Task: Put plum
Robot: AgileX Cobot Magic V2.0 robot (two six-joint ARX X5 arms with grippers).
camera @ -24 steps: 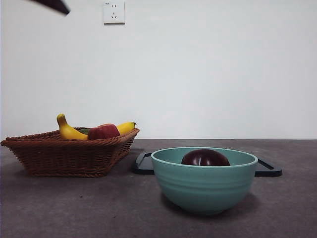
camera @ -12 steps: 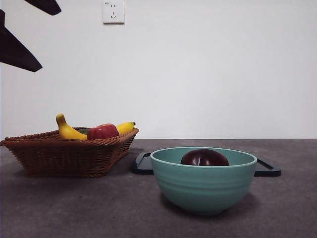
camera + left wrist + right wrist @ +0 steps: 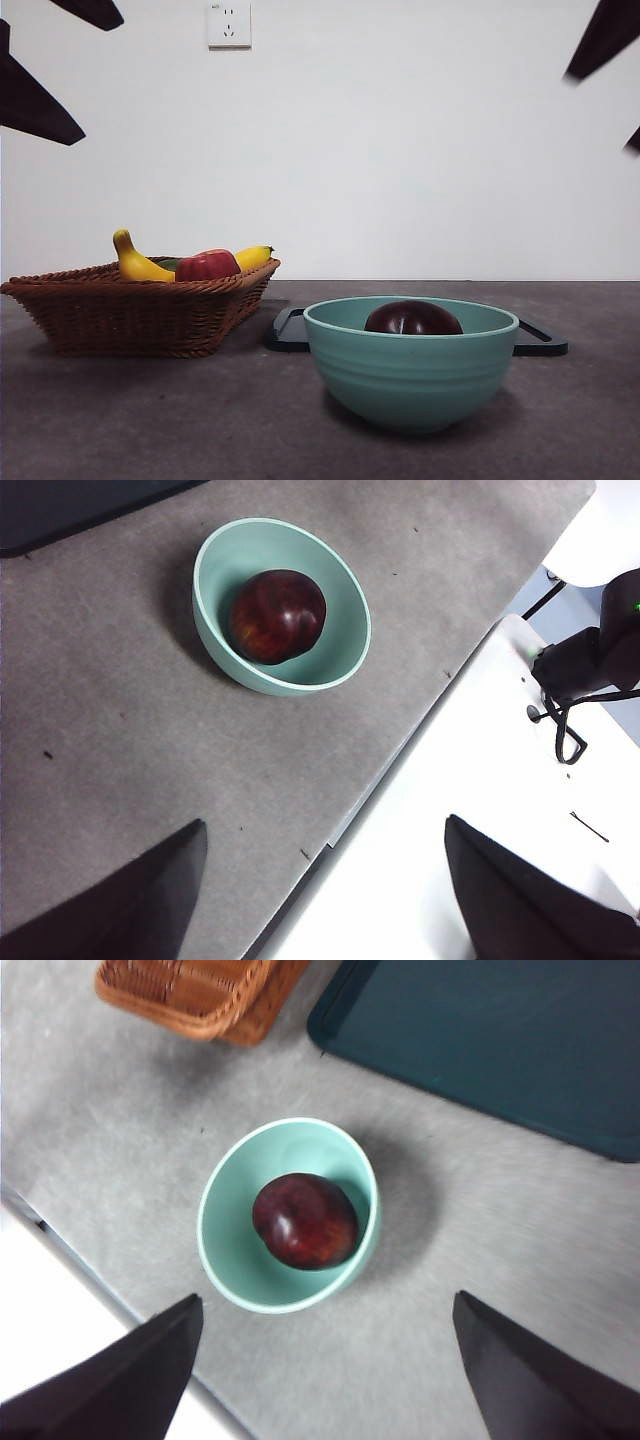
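Plum resting in the bowl; a second gripper is now entering the front view at the upper right.

The round, glossy, dark maroon plum (image 3: 413,318) is sitting inside the pale green ceramic bowl (image 3: 411,385) on the grey worktop (image 3: 150,420), exactly as half a second ago. The right gripper (image 3: 325,1360) is hovering high above the bowl, fingers spread wide and holding nothing; its dark tips are newly showing at the front view's top right corner. The left gripper (image 3: 320,890) is hanging above the worktop's edge, well apart from the bowl, fingers likewise spread and empty. A brown wicker basket (image 3: 130,310) is standing near the bowl, carrying a yellow banana (image 3: 135,262) and a red apple (image 3: 208,266). A flat dark tray (image 3: 290,335) is lying just behind the bowl. A white wall socket (image 3: 229,24) is showing on the wall.
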